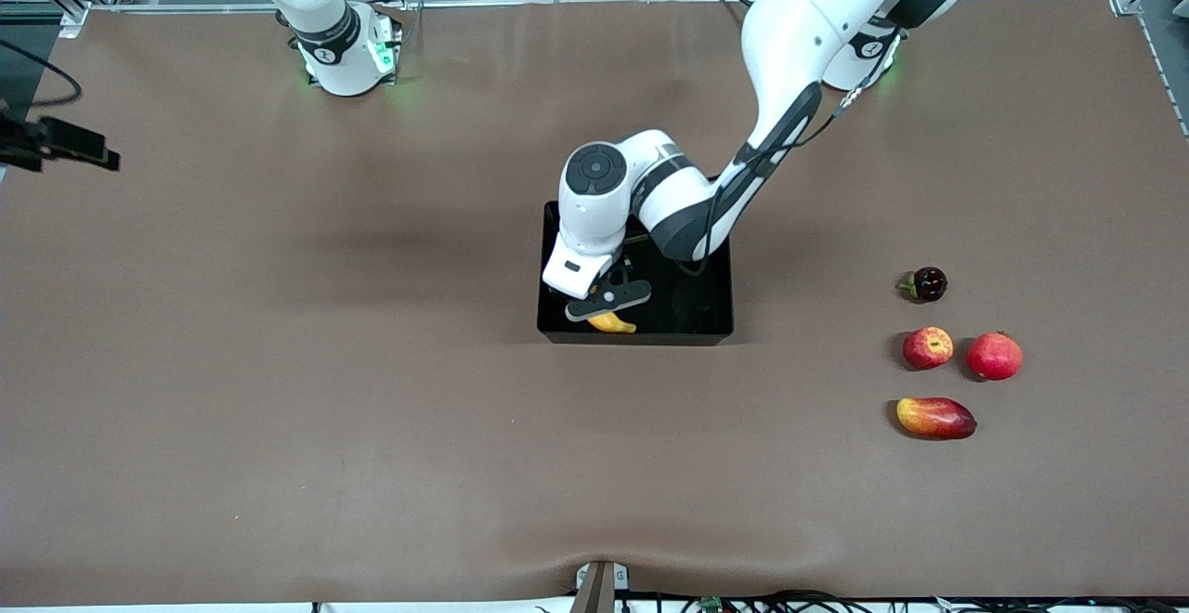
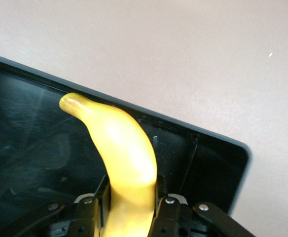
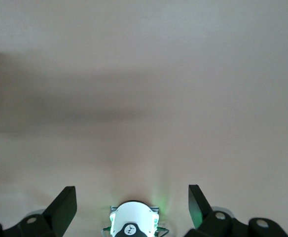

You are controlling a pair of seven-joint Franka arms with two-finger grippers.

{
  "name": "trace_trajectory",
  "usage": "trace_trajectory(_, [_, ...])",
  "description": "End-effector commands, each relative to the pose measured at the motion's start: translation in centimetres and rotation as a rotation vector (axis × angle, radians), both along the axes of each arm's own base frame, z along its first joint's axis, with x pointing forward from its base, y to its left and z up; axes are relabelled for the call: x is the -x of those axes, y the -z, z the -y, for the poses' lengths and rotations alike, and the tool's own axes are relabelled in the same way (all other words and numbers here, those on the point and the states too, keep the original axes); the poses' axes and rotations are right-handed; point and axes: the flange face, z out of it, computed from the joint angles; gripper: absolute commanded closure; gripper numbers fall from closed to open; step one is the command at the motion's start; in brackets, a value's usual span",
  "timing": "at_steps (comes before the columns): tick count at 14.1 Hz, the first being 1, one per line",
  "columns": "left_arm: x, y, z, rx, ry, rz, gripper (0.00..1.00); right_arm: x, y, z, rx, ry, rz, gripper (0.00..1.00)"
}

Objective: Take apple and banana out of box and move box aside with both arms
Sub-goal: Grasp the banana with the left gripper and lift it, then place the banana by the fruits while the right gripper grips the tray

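The left pincer [image 2: 129, 217] is clamped on the banana [image 2: 122, 158], already lifted off the box [image 1: 706, 316] floor, close to the wall nearer the front camera. The grip sits toward one end, so the long free end could swing, clip that wall on the lift, and twist loose. The banana is smooth, evenly yellow and curved, with a blunt tip. The apple [image 1: 927, 347] already lies on the tabletop [image 1: 279, 409] toward the left arm's end. The right pincer [image 3: 131, 202] moves with fingers wide over bare tabletop.
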Motion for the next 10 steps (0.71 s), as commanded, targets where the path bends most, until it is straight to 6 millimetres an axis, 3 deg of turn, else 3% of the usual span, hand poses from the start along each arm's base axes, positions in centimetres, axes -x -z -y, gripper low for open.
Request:
trace_trajectory(1, [-0.1,-6.3,-1.9,-0.022,-0.037,0.009,1.0,-0.5,0.3,-3.2,-0.107,-0.028,-0.014,0.0])
trace_trajectory(4, [-1.4,-12.2,-4.9,-0.019,-0.087,0.036,1.0,-0.8,0.8,-7.5,-0.12,-0.094,-0.027,0.0])
trace_trajectory(6, [-3.6,-14.8,-9.4,-0.075,-0.046,0.031,1.0,-1.1,2.1,-11.1,-0.12,-0.08,-0.056,0.0])
trace_trajectory(8, [-6.4,-15.3,-14.5,-0.107,0.013,0.004,1.0,-1.9,5.1,-13.3,-0.193,0.001,-0.106,0.0])
trace_trajectory(10, [-8.9,-15.4,-21.2,-0.135,0.08,-0.037,1.0,-1.8,7.1,-16.7,-0.202,-0.009,-0.097,0.0])
